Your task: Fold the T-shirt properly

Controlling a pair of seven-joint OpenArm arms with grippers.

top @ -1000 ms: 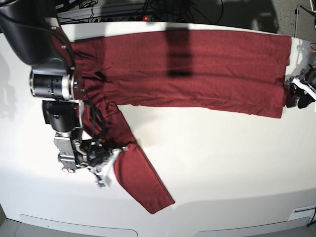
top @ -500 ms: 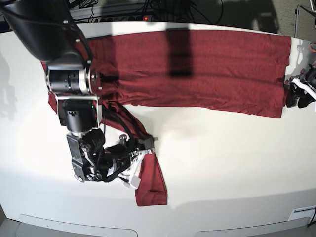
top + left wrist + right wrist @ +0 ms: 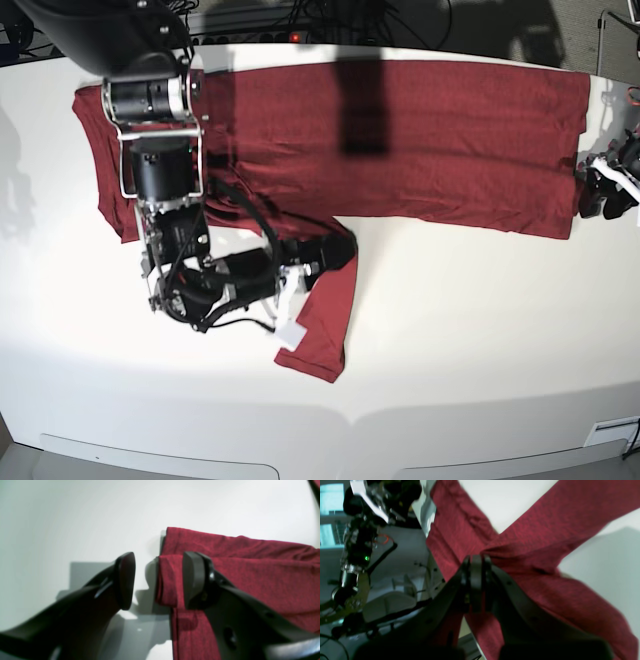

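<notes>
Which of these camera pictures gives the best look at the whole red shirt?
The base view: the T-shirt lies spread across the table, sleeve included. The right wrist view shows bunched sleeve in the right gripper; the left wrist view shows one folded edge.

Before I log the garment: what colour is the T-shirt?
Plain dark red, no pattern; the T-shirt shows best in the base view.

Light: bright, even, from overhead.
Glare: washed-out white tabletop (image 3: 480, 330).
Shadows: dark band across T-shirt (image 3: 450, 130) at 12 o'clock; grey patch under left gripper (image 3: 157, 580).
Focus: wrist views soft, fingers blurred.
Distortion: base edges bowed.
</notes>
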